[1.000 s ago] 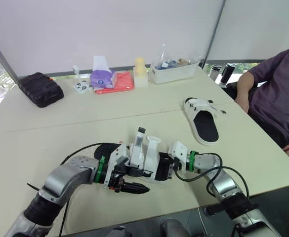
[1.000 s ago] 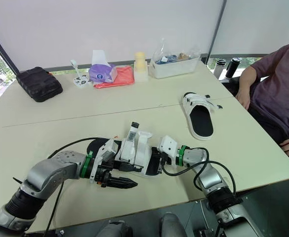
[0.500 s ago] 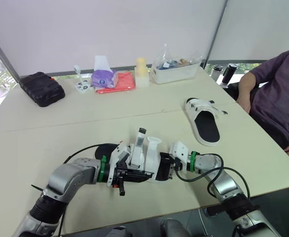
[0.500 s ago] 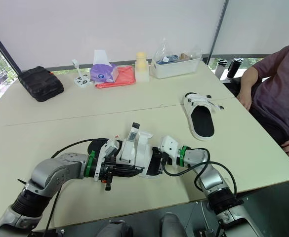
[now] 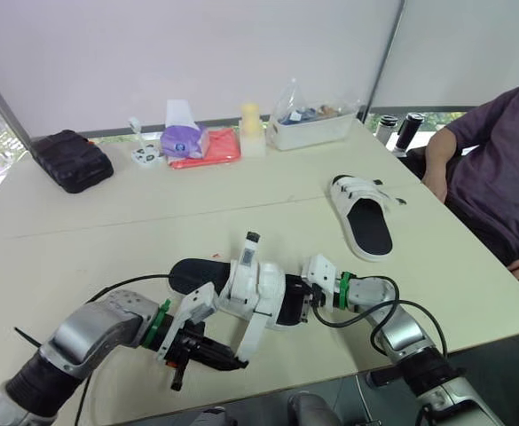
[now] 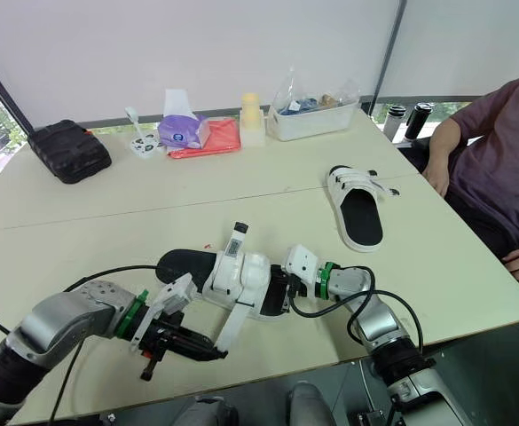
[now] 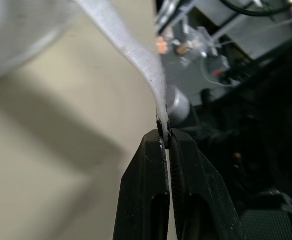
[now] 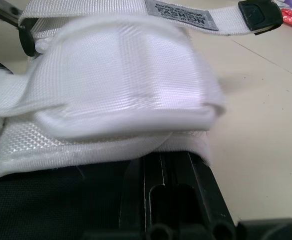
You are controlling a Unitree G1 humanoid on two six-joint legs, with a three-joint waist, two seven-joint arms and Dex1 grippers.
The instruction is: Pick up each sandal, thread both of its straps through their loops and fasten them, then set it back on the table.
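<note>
Fastening step on near sandal point(image 5: 257, 288): R hand point(image 5: 296, 306) holds it down by its insole, fingers shut, L hand point(image 7: 164, 136) pinches strap point(image 7: 131, 55) end taut; next prob. needs strap folded back & pressed down.

Coarse woven cloth on the sandal point(image 8: 121, 75) straps; sole matt, probably foam; table point(image 5: 82, 240) smooth

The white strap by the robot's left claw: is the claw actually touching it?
Touching. The left wrist view shows the strap end pinched between the left gripper's two black fingers, with no gap.
</note>
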